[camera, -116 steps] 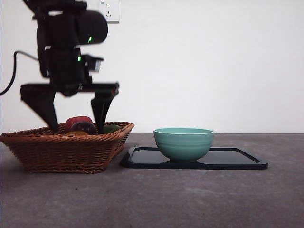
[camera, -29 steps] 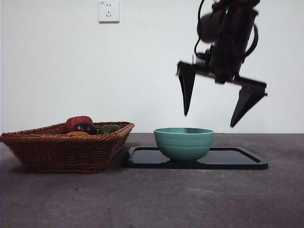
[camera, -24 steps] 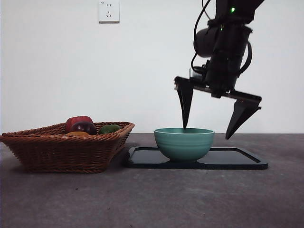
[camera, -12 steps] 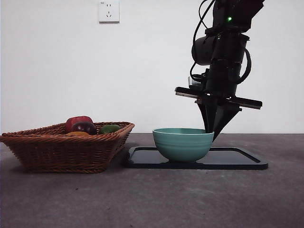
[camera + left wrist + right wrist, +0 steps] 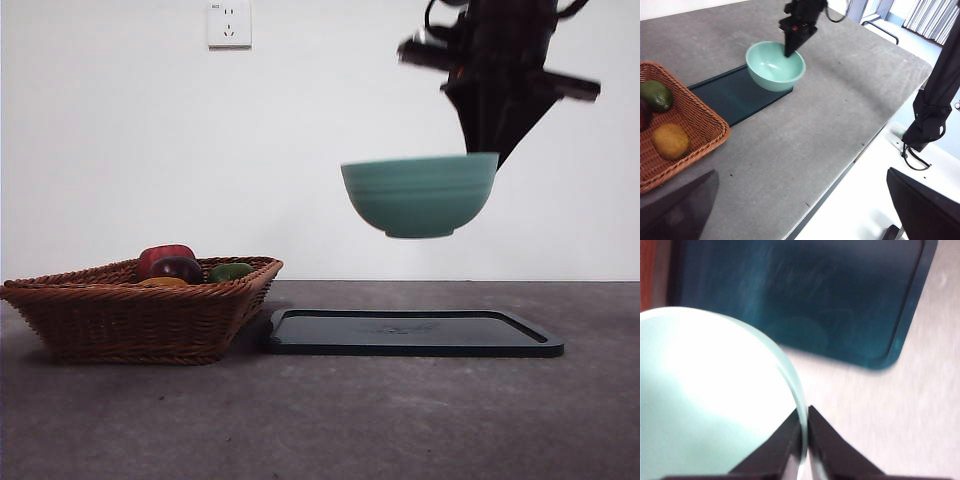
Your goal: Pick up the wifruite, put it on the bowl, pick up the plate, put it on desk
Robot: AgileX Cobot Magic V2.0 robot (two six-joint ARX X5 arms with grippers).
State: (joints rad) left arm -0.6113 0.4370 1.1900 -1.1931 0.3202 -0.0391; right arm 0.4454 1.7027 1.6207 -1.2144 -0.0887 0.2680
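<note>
R gripper [image 5: 804,432] fingers [image 5: 785,445] pinched narrow on the rim of the deep round mint-green bowl [image 5: 420,194], one finger inside the wall, one outside, rim sandwiched btwn them. Bowl hangs in the air, slightly tilted, clear above the flat dark rectangular tray [image 5: 410,332]; nothing under it touches. From the L wrist view the bowl [image 5: 775,65] looks empty inside, w/ the R gripper [image 5: 790,47] clamped at its far rim.

Rounded orange-brown wifruite [image 5: 671,141] lies in the brown woven wicker basket [image 5: 140,315], well apart from both grippers, beside a green fruit [image 5: 656,95] and a dark red-purple fruit [image 5: 176,267]. Basket sits just beside the tray on the mottled grey-brown surface [image 5: 330,415].

L gripper [image 5: 805,210] hangs high over the surface edge, fingers [image 5: 680,205] spread wide, holding nothing, far from the basket.
</note>
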